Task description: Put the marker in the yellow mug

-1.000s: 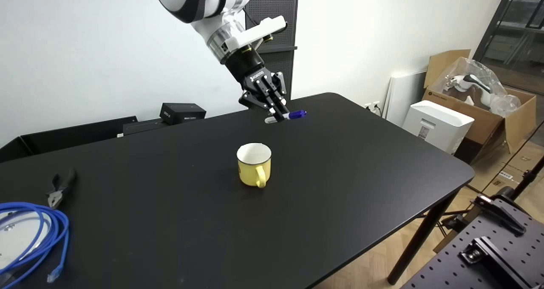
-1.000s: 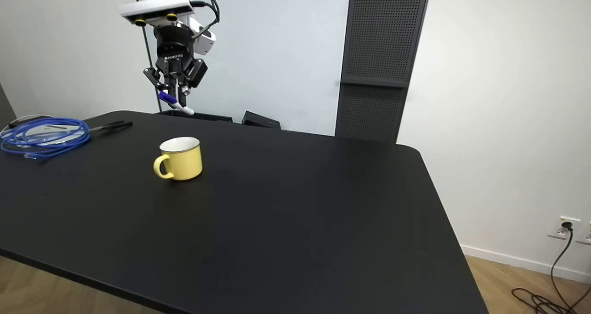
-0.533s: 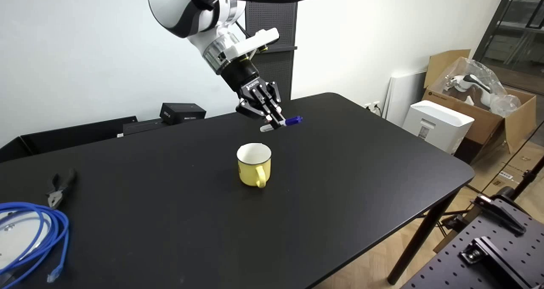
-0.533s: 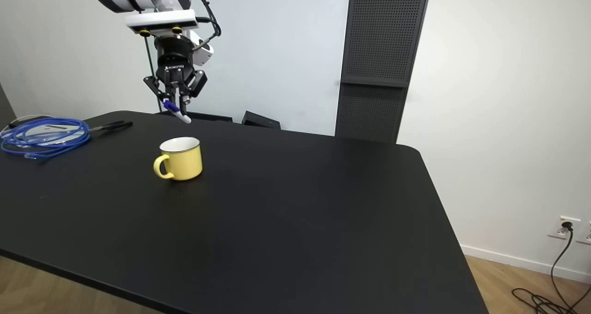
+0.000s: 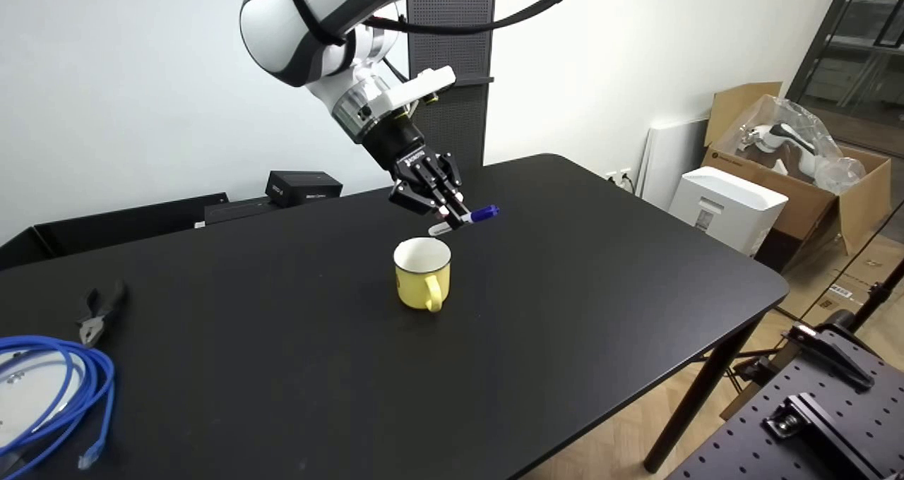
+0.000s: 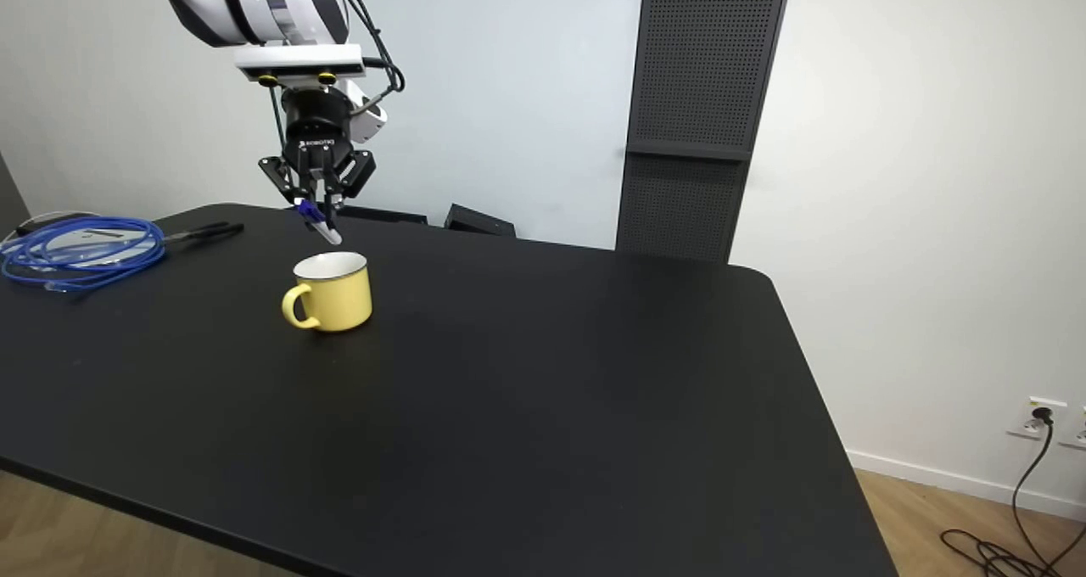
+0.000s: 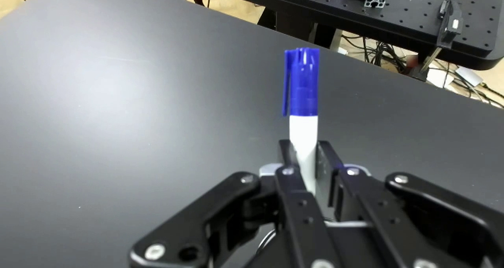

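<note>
Since the black claw point(image 7: 304, 146) pinches the slim white-and-blue marker point(image 7: 303, 120), grasping looks done.
Delivery into the cylindrical yellow mug point(image 6: 337, 299), within the edges of the black counter point(image 6: 577, 390), remains.

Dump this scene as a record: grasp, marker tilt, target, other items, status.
grasp: gripper closed on marker
marker tilt: white end lower than blue cap in both exterior views
target: yellow mug, upright on black table
other items: pliers beside coiled blue cable
status: marker held above table, not yet in mug
</note>
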You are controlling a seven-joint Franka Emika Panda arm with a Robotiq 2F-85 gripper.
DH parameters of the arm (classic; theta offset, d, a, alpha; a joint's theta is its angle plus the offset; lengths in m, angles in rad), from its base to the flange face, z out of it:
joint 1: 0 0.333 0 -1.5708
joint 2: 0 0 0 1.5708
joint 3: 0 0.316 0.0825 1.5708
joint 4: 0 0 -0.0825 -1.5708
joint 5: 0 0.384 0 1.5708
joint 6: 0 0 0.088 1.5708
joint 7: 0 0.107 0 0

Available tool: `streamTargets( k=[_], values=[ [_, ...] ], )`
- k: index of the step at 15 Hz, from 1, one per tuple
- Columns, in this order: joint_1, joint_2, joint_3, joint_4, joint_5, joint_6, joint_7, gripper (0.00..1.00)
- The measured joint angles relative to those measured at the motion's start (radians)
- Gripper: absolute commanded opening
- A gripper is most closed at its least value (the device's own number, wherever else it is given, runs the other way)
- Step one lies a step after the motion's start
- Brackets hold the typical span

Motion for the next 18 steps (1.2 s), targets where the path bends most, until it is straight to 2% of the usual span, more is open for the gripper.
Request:
streamTargets(
  k=[13, 14, 15, 16, 18],
  values=[
    [0.016, 0.097, 0.000, 0.106, -0.021, -0.045, -0.072, 0.04],
    [0.019, 0.106, 0.000, 0.117, -0.022, -0.049, -0.079, 0.15],
    [0.022, 0.116, 0.000, 0.127, -0.024, -0.053, -0.084, 0.43],
    [0.026, 0.125, 0.000, 0.137, -0.027, -0.057, -0.089, 0.44],
    [0.034, 0.142, 0.000, 0.158, -0.036, -0.065, -0.098, 0.56]
  ],
)
